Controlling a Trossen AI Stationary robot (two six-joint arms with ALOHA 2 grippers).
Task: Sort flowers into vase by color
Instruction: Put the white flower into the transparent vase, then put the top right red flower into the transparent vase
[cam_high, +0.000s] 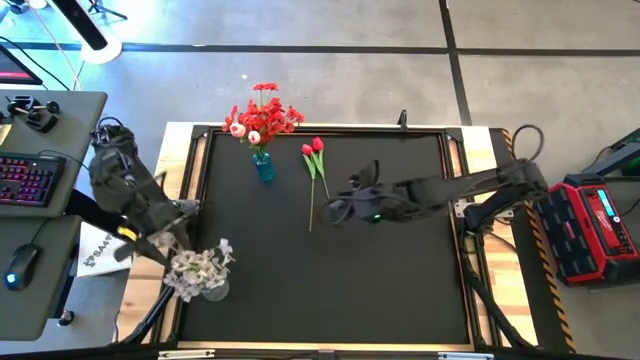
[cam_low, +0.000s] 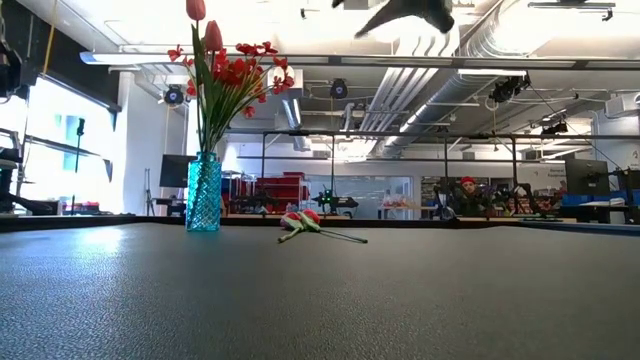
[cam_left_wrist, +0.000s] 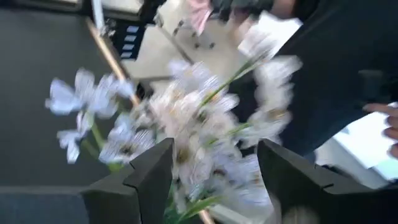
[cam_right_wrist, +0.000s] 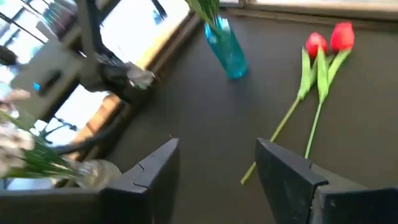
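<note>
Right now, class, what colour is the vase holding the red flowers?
Turquoise blue glass vase, clearest in the low view.

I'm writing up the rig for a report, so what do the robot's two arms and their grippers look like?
Both arms are dark, nearly black, built of jointed segments. The left arm is bulky, with a small yellow marking near its wrist. The right arm looks slimmer, with dark cables looping by its base. Each of the left gripper and right gripper has two flat, angular, matte dark fingers.

Table mat: matt black, finely pebbled. Blue vase standing on the mat: glossy, faceted glass.
</note>
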